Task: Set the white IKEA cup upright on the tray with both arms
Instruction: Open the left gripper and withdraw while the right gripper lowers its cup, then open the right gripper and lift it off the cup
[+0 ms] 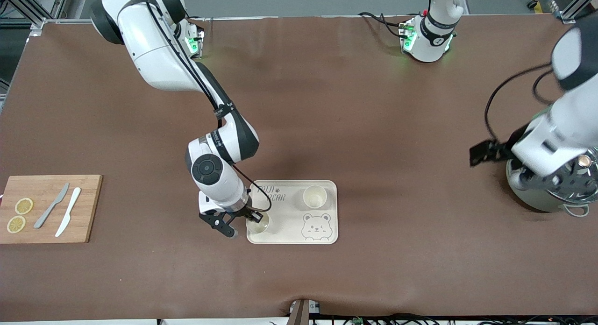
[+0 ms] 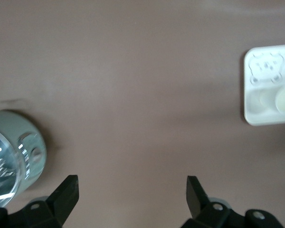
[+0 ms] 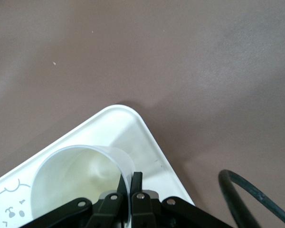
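The cream tray (image 1: 327,238) with a bear drawing lies on the brown table near the front camera. One white cup (image 1: 314,196) stands upright on it. A second white cup (image 1: 258,223) stands upright at the tray's corner toward the right arm's end. My right gripper (image 1: 253,216) is shut on this cup's rim; the right wrist view shows the rim (image 3: 128,175) pinched between the fingers and the tray (image 3: 152,142) beneath. My left gripper (image 2: 132,190) is open and empty, over the table by the silver pot (image 1: 546,194).
A wooden cutting board (image 1: 88,208) with two knives and two lemon slices lies at the right arm's end. The silver pot (image 2: 14,152) with a glass lid stands at the left arm's end, partly under the left arm. The tray (image 2: 270,85) shows in the left wrist view.
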Action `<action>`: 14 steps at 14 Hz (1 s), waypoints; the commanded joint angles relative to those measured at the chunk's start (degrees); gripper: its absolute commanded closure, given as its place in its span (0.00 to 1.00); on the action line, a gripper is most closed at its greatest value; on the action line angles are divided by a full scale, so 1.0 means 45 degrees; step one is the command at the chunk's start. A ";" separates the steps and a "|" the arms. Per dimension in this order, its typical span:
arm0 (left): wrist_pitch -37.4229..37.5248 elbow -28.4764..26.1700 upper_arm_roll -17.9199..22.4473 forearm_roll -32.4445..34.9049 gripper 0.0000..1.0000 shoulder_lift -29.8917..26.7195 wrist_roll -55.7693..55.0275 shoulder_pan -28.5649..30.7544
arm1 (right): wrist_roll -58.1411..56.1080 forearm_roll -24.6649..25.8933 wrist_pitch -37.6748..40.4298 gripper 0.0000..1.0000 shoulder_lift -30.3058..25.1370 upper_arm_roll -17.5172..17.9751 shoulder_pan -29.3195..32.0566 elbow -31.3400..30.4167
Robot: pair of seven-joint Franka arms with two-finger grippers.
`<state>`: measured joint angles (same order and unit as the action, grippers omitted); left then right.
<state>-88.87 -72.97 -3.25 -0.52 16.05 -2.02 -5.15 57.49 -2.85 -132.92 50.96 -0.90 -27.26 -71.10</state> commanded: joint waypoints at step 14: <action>0.1155 -0.0932 -0.0059 0.0132 0.00 -0.1985 0.0781 0.0364 | 0.0389 0.0437 -0.0364 0.00 -0.0287 -0.0151 0.0022 -0.0157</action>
<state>-83.47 -76.68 -3.38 -0.51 6.92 0.14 -3.64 58.06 -2.02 -135.23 51.57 -1.48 -27.39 -71.57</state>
